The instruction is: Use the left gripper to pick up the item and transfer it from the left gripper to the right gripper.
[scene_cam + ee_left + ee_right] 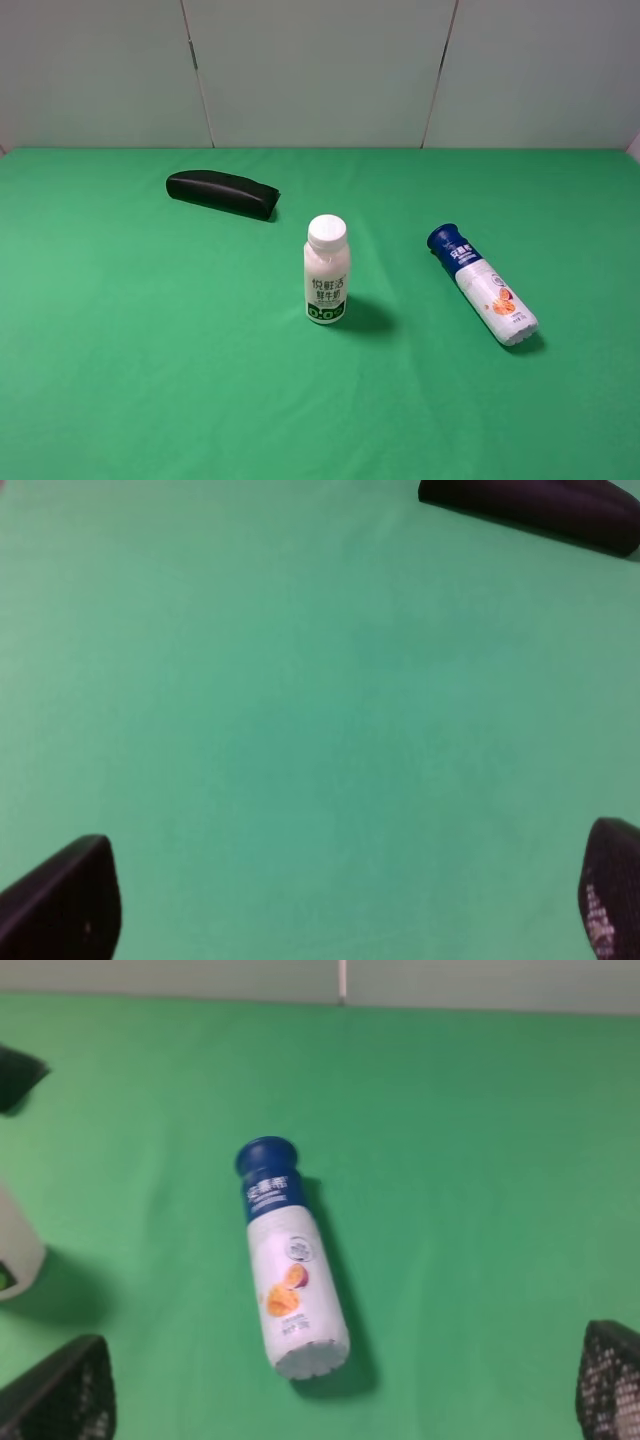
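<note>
The item point(483, 285), a slim bottle with a dark blue cap, blue upper label and white body with an orange picture, lies on its side on the right part of the green table, cap toward the back. In the right wrist view the item point(285, 1270) lies ahead of my right gripper point(335, 1385), whose jaws stand wide open and empty. My left gripper point(340, 895) is also open with only bare green cloth between its fingertips point(70, 905). Neither gripper shows in the exterior high view.
A white-capped milk bottle point(327, 270) with a green label stands upright mid-table, left of the item. A black oblong case point(222, 193) lies at the back left; its end, the case point(530, 510), shows in the left wrist view. Grey wall panels back the table point(120, 380).
</note>
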{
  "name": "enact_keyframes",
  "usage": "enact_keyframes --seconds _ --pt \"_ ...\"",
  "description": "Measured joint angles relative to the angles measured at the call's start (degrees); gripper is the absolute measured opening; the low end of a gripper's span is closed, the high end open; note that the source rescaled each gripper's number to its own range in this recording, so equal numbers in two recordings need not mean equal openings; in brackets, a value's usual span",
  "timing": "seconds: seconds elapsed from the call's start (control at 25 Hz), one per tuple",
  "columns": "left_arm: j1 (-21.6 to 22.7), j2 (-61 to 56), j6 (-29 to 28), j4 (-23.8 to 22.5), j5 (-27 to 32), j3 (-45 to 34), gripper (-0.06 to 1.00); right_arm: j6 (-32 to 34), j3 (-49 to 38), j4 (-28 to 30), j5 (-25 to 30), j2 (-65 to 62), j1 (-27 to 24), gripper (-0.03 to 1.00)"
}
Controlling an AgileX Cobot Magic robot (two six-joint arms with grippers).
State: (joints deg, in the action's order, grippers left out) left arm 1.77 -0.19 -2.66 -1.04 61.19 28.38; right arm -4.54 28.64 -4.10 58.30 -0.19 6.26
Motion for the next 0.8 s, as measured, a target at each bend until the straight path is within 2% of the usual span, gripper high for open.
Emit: enact_keyframes --seconds 0.44,0.8 --pt "0.0 0.0 0.0 0.0 0.0 0.0 0.84 0.0 0.0 -0.8 0.0 0.0 -6.3 1.0" --pt "0.0 0.0 0.0 0.0 0.0 0.0 0.84 0.0 0.0 -0.9 0.0 0.0 -6.7 1.0"
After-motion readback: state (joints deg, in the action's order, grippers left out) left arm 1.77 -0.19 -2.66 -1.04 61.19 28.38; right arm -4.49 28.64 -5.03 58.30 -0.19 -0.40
